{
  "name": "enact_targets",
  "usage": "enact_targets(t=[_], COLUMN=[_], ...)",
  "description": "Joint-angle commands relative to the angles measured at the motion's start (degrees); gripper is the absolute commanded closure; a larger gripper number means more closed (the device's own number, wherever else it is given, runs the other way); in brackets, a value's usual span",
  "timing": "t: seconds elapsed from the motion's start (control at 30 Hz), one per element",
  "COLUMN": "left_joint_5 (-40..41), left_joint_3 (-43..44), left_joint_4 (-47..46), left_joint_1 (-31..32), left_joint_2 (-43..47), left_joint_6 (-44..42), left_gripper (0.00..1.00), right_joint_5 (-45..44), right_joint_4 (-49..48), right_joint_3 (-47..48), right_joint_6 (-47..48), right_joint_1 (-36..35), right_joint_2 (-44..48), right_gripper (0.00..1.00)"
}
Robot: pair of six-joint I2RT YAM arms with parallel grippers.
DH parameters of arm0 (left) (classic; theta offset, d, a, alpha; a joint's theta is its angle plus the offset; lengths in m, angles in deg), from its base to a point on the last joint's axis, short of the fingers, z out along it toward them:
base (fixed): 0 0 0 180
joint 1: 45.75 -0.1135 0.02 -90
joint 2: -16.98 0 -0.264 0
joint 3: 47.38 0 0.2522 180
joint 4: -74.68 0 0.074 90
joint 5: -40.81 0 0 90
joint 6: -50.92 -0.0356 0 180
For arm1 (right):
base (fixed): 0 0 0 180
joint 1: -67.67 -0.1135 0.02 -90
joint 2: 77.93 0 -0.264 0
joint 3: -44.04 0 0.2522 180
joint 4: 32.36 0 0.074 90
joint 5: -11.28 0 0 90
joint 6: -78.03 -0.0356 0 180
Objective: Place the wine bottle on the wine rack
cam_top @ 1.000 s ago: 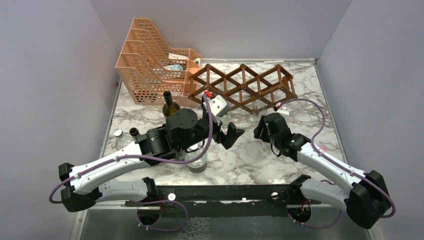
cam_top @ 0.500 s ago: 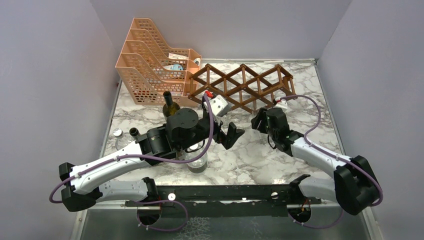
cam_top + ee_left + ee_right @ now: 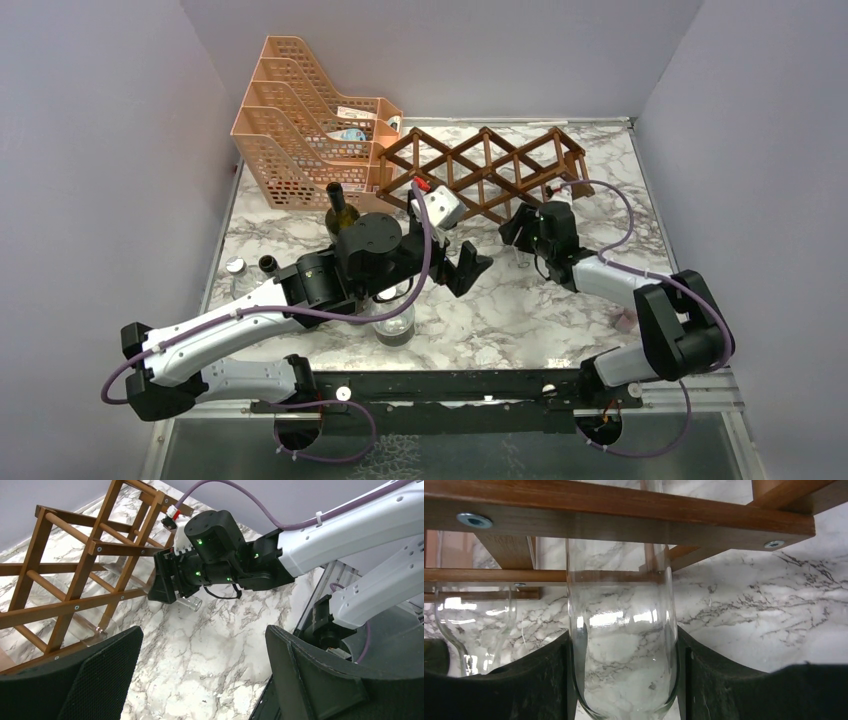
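Top view, from the arm bases at 6 o'clock outward. A clear glass jar (image 3: 395,325) stands on the marble table (image 3: 520,320) near the left arm. Left gripper (image 3: 202,650) hangs over mid-table, jaws fully released, holding nothing. Toward 1 o'clock from it, right gripper (image 3: 624,675) is clenched on the wine bottle (image 3: 623,630), one pad on each flank. The bottle is clear glass, its rounded end nearest the wrist camera, its body running under a front slat of the wine rack (image 3: 480,165) into a lower opening. Cannot tell whether it bears on the slats yet. A second clear glass vessel (image 3: 474,615) lies at its 9 o'clock behind the same slats. A dark upright bottle (image 3: 340,205) stands at 10 o'clock, the peach file tray (image 3: 290,110) at 11 o'clock, the rack at 12 to 1 o'clock. Handling judgement: rigid, smooth, likely slippery and breakable against wood. It looks empty, so fairly light. The grip across the straight body wall seems right, since the curved end would slide out. Versus a second ago: the right gripper has advanced toward 12 o'clock, up to the rack front, and its elbow has swung inward. Left arm essentially unmoved. Both jaw settings are unchanged.
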Motion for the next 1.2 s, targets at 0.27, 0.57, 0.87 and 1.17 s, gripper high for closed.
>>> enact_targets(t=[0.27,0.57,0.87,1.17], left_joint_5=[-1.81,-1.62,-1.37,-1.53], left_joint_3=[3.04,3.05,3.19,3.14], left_joint_4=[0.14,0.32,0.95,0.98], left_joint_1=[-0.05,-0.03,-0.05,-0.02], left_joint_2=[-0.84,-0.5,-0.21,-0.32], left_joint_6=[1.11,1.08,0.81,0.81], left_gripper=[0.01,0.01,0.01,0.01], right_joint_5=[6.13,6.71,5.91,4.03], right_joint_4=[-10.84,-7.31,-6.36,-5.45], right_joint_3=[5.69,11.32,11.92,10.54], right_joint_6=[0.35,2.43,1.91,5.77], right_joint_1=[2.01,2.34,2.5,2.54], right_joint_2=[-4.59,-9.6,-12.7,-10.02], right_gripper=[0.99,0.91,0.43,0.19])
